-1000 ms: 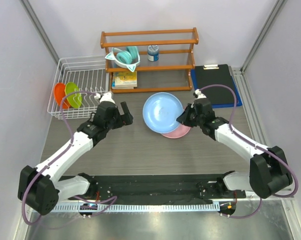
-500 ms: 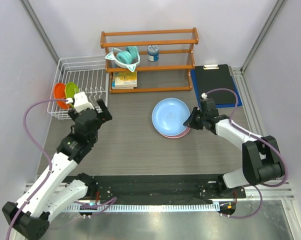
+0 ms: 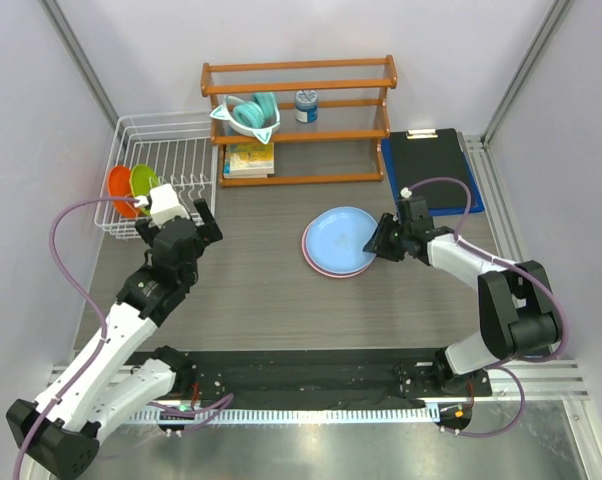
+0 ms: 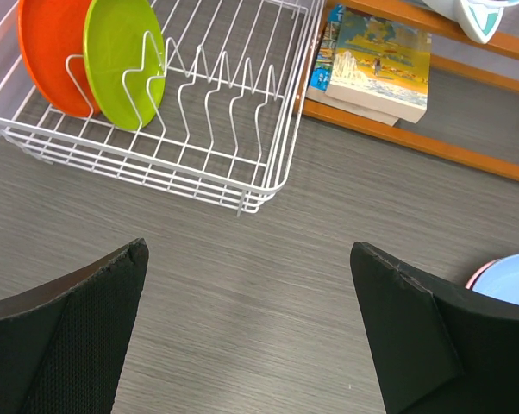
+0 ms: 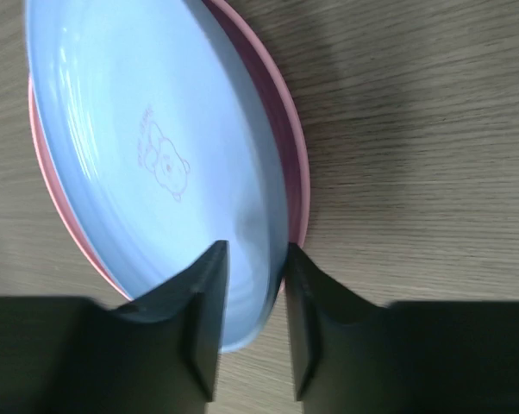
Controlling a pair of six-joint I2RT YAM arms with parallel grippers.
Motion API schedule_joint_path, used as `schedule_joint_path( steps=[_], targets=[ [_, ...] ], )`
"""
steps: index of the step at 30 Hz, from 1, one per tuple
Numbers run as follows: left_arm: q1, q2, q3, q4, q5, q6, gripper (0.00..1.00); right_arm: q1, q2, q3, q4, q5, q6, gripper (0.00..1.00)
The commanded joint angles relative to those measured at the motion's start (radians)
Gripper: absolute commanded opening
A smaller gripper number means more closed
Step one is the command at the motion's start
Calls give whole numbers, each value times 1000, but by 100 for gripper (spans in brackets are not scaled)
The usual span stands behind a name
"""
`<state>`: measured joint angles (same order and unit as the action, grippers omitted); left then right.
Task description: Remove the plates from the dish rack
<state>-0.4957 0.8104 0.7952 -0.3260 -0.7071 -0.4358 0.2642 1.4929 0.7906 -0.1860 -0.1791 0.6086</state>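
The white wire dish rack (image 3: 171,148) stands at the back left with the orange plate (image 3: 118,187) and the lime green plate (image 3: 144,184) upright at its left end; both show in the left wrist view, orange (image 4: 46,52) and green (image 4: 120,53), in the rack (image 4: 242,129). My left gripper (image 3: 201,222) is open and empty above the rack's front edge by its near right corner (image 4: 249,259). My right gripper (image 3: 376,243) is opening at the right rim of the light blue plate (image 3: 341,238), which lies nearly flat on the pink plate (image 3: 312,263). The right wrist view shows my right gripper (image 5: 255,254), the blue plate (image 5: 147,147) and the pink plate (image 5: 287,129).
An orange-brown wooden shelf (image 3: 301,120) stands at the back with a teal eared bowl (image 3: 249,112), a small can (image 3: 306,105) and a book (image 3: 249,160), (image 4: 376,60). A black clipboard on a blue mat (image 3: 431,170) lies at the back right.
My right gripper has lowered the light blue plate from tilted to nearly flat on the pink plate. My left arm rose and swung left near the rack's corner, then held still.
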Motion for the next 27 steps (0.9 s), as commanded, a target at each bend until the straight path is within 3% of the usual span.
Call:
schedule_joint_path(
  steps=[1, 8, 16, 22, 27],
  targets=[
    [-1, 6, 30, 38, -58, 6, 99, -2, -31, 52, 11, -3, -12, 52],
    [0, 91, 71, 45, -127, 43, 99, -2, -100, 98, -105, 39, -82, 60],
    [31, 186, 120, 91, -239, 118, 99, -2, -197, 95, -161, 141, -105, 61],
    [303, 341, 188, 105, -148, 134, 99, -2, -223, 73, -153, 158, -128, 61],
    [445, 505, 239, 177, -51, 112, 99, -2, -166, 82, -136, 135, -132, 62]
  ],
)
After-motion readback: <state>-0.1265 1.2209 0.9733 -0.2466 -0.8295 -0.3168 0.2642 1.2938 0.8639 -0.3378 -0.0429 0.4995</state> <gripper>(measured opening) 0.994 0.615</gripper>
